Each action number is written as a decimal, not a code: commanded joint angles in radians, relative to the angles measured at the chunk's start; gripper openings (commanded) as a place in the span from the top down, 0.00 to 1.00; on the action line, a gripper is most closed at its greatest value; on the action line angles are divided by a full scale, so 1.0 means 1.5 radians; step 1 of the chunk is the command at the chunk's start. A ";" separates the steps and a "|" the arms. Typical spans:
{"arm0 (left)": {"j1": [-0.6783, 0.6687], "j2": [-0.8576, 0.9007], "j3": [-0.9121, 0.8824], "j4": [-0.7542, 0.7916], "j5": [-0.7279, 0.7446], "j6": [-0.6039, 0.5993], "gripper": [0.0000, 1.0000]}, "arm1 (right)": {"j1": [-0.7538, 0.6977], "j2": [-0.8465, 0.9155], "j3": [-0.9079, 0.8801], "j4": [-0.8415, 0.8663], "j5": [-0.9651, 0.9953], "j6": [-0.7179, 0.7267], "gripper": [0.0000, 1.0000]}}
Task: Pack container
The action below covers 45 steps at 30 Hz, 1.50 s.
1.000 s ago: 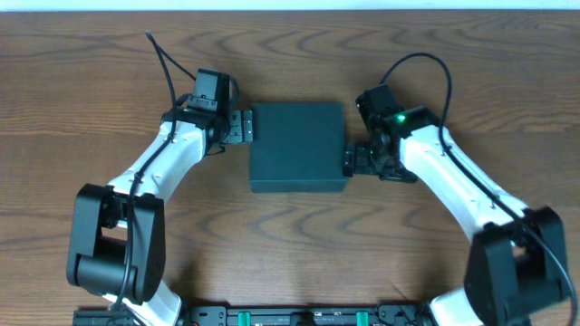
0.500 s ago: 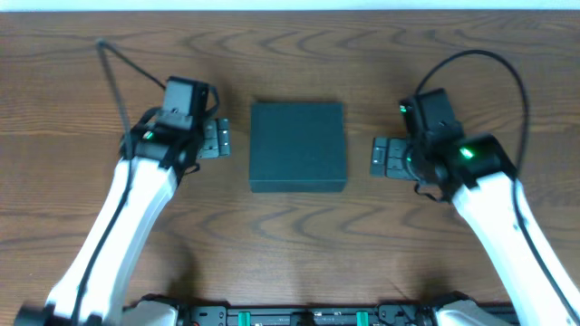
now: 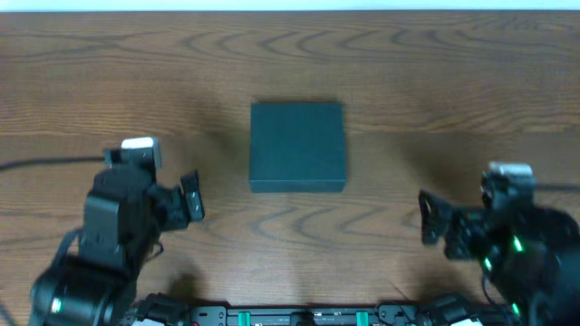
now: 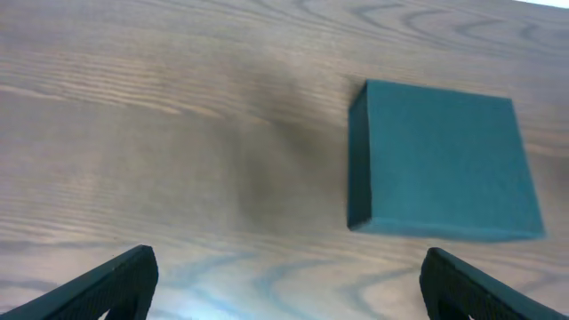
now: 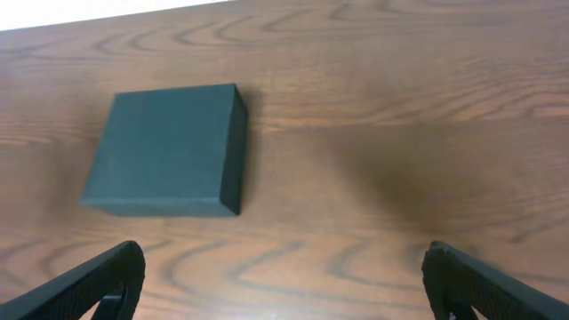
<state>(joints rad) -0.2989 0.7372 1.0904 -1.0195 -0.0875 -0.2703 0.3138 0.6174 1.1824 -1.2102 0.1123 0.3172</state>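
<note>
Teal-black and matte, the container sits square on the wood-grain tabletop, just toward 12 o'clock from the middle of the overhead view. Its top is flat and shut, its edges run parallel to the tabletop's edges, and nothing touches it!

Down at 8 o'clock from it, the left claw is spread wide. Its two dark fingers sit at the bottom corners of its own camera, with only bare wood between them. From that wrist view the container lies off at 1 o'clock, well apart from the fingertips.

Over at 4 o'clock from the container, the right claw is the same: jaws wide apart and holding nothing. Its wrist camera shows the container up at 10 o'clock, with its near side wall in plain sight.

Both arms are low at the near edge of the overhead view, one on each side, and clear of the container.
</note>
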 commanded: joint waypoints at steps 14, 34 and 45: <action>-0.003 -0.152 -0.037 -0.157 0.019 -0.049 0.05 | 0.007 -0.128 -0.001 -0.013 -0.043 0.025 0.01; -0.003 -0.152 -0.037 -0.202 0.019 -0.049 0.05 | 0.007 -0.129 -0.001 -0.138 -0.038 0.016 0.01; -0.003 -0.152 -0.037 -0.202 0.019 -0.049 0.05 | -0.055 -0.269 -0.197 0.065 -0.041 -0.083 0.01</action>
<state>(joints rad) -0.2996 0.5087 1.0374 -1.3205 -0.0593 -0.3405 0.2600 0.2588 0.9722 -1.1225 0.0513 0.2314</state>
